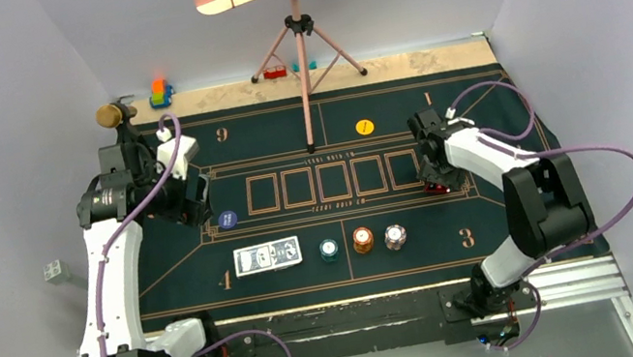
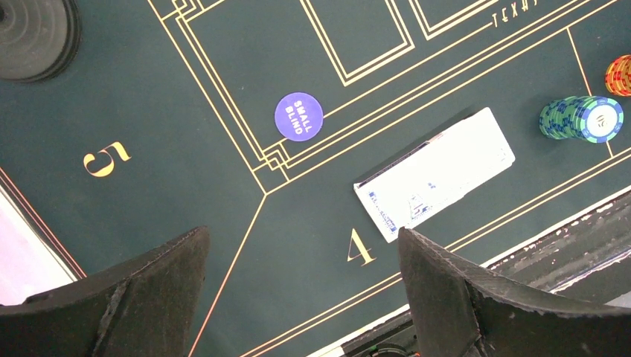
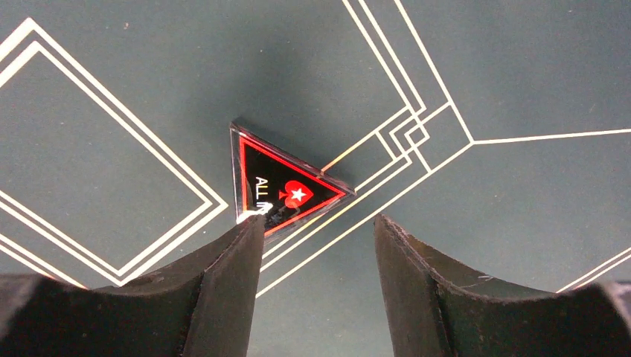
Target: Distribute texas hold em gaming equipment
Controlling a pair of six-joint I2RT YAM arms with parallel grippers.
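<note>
A deck of blue-backed cards (image 1: 267, 256) lies at seat 4 and shows washed-out white in the left wrist view (image 2: 435, 172). Teal (image 1: 330, 251), orange-brown (image 1: 363, 240) and whitish (image 1: 395, 237) chip stacks stand to its right; the teal stack also shows in the left wrist view (image 2: 582, 119). A blue "small blind" button (image 1: 227, 220) (image 2: 298, 116) lies left of centre. A yellow button (image 1: 364, 127) lies at the far middle. My left gripper (image 1: 196, 200) (image 2: 303, 242) hangs open above the mat. My right gripper (image 1: 438, 179) (image 3: 318, 223) is open; its left finger (image 3: 231, 268) overlaps the edge of a black-red "all in" triangle (image 3: 286, 186).
A dark green poker mat (image 1: 471, 73) covers the table. A gold-headed microphone (image 1: 115, 115) stands at the far left, its round base (image 2: 33, 33) in the left wrist view. Toy blocks (image 1: 161, 93) and a tripod (image 1: 302, 43) stand at the back.
</note>
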